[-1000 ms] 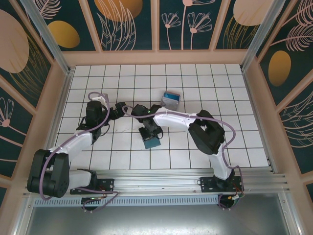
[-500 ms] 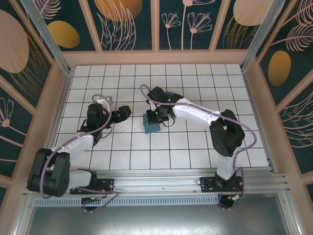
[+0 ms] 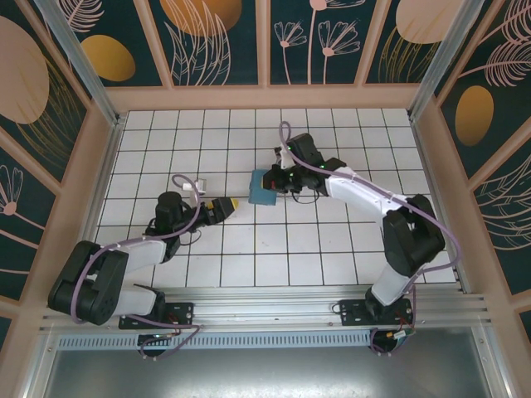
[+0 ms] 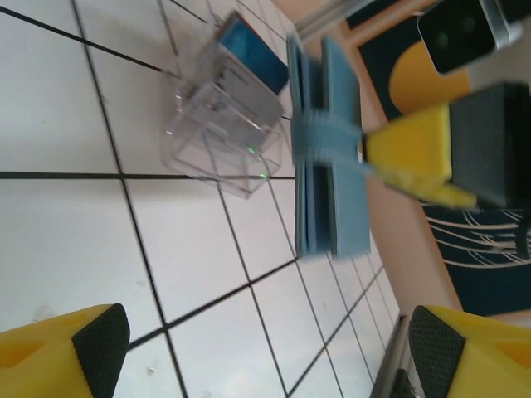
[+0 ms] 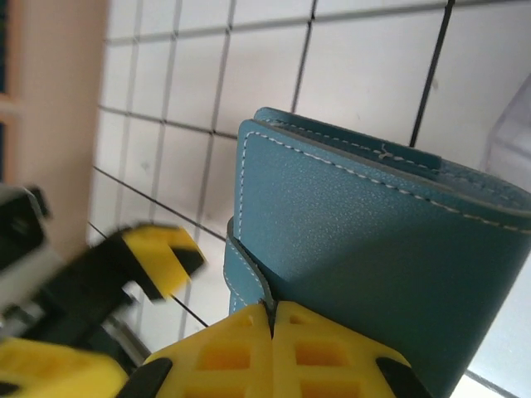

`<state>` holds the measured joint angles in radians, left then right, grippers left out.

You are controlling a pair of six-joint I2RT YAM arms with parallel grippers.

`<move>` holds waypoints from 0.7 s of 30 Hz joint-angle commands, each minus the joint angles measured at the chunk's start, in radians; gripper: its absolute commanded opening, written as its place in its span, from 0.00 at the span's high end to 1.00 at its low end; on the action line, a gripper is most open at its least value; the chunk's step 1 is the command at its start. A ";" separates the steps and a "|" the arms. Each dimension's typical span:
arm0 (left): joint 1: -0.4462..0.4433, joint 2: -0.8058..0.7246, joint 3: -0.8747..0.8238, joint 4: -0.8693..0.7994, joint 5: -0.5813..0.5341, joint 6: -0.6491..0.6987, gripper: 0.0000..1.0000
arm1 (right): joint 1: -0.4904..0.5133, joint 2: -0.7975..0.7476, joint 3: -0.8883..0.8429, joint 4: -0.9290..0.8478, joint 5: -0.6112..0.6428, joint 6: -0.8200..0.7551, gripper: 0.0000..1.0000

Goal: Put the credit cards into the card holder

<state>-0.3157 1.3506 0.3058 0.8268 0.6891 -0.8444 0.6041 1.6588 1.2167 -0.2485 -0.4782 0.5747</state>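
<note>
Pinches the card holder (image 3: 264,189) in the right claw (image 3: 278,185), pressed together on the strap side of the folded wallet (plainest in the right wrist view, with the yellow fingertips (image 5: 224,356) closed against the teal cover). Holds it over the white-tiled counter (image 3: 332,249), near the middle and just beside the clear tray (image 4: 199,124). Cannot tell whether its lower edge touches the tiles. Presents the holder folded shut, edge-on to the left wrist camera, with the strap wrapped round its middle.

Has the left claw (image 3: 235,203) spread wide and empty, low over the counter, pointed toward the holder but apart from it.

Finds the credit cards (image 4: 249,66) in the tray rather than in the holder, with a blue one standing at the far end and something paler next to it (too blurred to call a second card for sure).

Puts the task, by this look, at an early stage. Counts nothing as done beyond having the holder in hand. Lists as left to do: open the fold, likely with the left claw's help, draw each card out of the tray, and slide it into a pocket. Expects trouble from thin, slippery cards and from a wallet apt to fold shut again.
</note>
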 commanded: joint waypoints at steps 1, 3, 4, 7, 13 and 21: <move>-0.023 0.015 0.007 0.237 0.058 -0.090 0.15 | -0.017 -0.082 -0.051 0.265 -0.054 0.160 1.00; -0.045 0.041 0.051 0.233 0.063 -0.091 0.16 | -0.017 -0.098 -0.077 0.352 -0.041 0.202 1.00; -0.057 0.061 0.078 0.244 0.068 -0.099 0.17 | -0.017 -0.104 -0.086 0.386 -0.034 0.222 1.00; -0.081 0.129 0.129 0.368 0.064 -0.165 0.18 | -0.017 -0.109 -0.117 0.478 -0.039 0.278 1.00; -0.083 0.280 0.217 0.583 0.048 -0.281 0.29 | -0.017 -0.138 -0.170 0.590 -0.036 0.346 1.00; -0.086 0.327 0.300 0.589 0.037 -0.277 0.48 | -0.020 -0.153 -0.175 0.613 -0.047 0.364 1.00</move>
<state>-0.3950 1.6787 0.5774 1.3491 0.7250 -1.1244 0.5861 1.5528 1.0485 0.2928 -0.4999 0.9207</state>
